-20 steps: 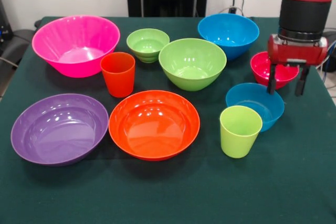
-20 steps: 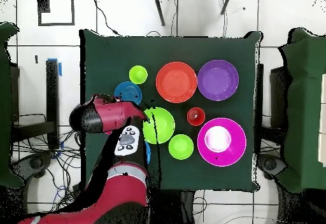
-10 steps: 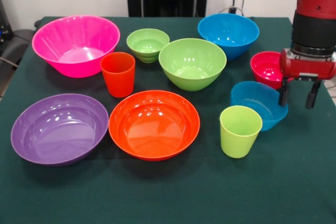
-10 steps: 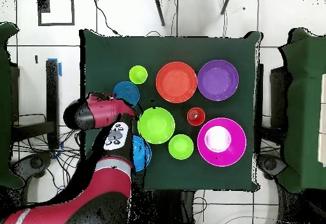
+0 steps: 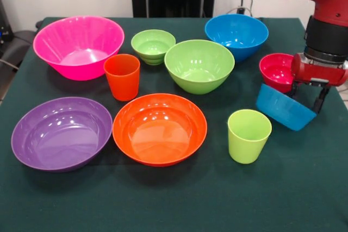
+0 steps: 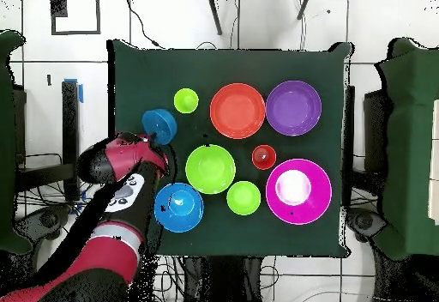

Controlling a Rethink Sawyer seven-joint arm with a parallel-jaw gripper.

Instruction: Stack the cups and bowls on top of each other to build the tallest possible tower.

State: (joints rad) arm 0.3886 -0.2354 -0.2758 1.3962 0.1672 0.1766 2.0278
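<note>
Small blue bowl (image 5: 284,110) is tipped steeply on its side, at 2 o'clock of the lime cup (image 5: 248,135) on the tabletop (image 5: 163,199). Pincer (image 5: 308,97) touches it, open; red bowl (image 5: 277,70) sits just behind.

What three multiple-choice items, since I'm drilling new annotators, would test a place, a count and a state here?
1. The orange plastic cup stands:
A) inside a bowl
B) between the big pink plastic bowl and the larger green plastic bowl
C) on the floor

2. Blue plastic bowls on the table:
A) one
B) three
C) two

3. The small blue bowl at the gripper is:
A) tilted
B) sitting flat
C) upside down

B: in the front view, pink is to its left and green to its right.
C: the large blue bowl at the back, plus the small one.
A: its rim leans steeply.
</note>
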